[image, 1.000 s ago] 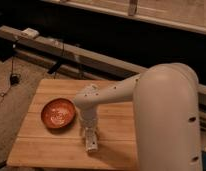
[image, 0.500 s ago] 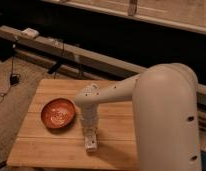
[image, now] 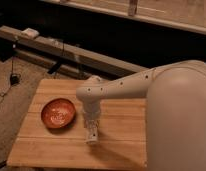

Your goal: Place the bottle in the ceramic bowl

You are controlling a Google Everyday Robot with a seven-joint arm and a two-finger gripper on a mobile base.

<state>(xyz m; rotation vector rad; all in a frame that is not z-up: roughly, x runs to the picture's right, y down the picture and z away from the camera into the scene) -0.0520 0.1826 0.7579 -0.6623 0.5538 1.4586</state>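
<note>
Low above the table [image: 121, 152] with the gripper [image: 91, 133], pointed straight down from the pale arm [image: 121, 86]. Closed narrow on the bottle [image: 92, 138], pinching it from both sides. Between the jaws: 1 small whitish bottle, roughly upright, its lower end above the wooden boards. Left of the jaws in the camera view and a little farther back, near but apart: 1 bowl [image: 58, 113], orange-red, round, shallow, upright on the table, pale speckles in its centre. Bottle outside the bowl. Right of the jaws: the robot's bulky pale body [image: 181, 125], hiding that end of the table. Well behind the jaws, past the table's far edge: 1 long low beam [image: 71, 50] across a dark floor.
</note>
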